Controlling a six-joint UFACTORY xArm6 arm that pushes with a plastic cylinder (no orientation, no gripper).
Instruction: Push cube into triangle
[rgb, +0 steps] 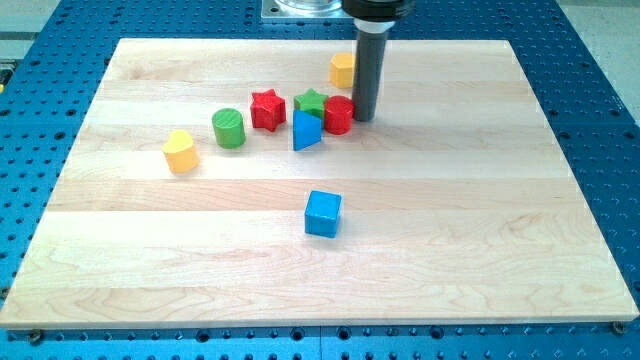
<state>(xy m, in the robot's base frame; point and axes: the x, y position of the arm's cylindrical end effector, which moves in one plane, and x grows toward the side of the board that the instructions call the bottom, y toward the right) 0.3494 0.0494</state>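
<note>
A blue cube (323, 213) sits alone on the wooden board, below the middle. A blue triangle block (305, 131) stands above it, well apart, in a cluster near the view's top. My tip (363, 117) rests on the board at the cluster's right end, right next to a red cylinder (339, 115) and to the right of the triangle. The cube is far below and left of my tip.
A green star (312, 103) and a red star (267, 109) sit beside the triangle. A green cylinder (228, 128) and a yellow heart-like block (181, 151) lie to the left. A yellow block (343, 70) sits behind the rod. The board (500, 250) lies on a blue perforated table.
</note>
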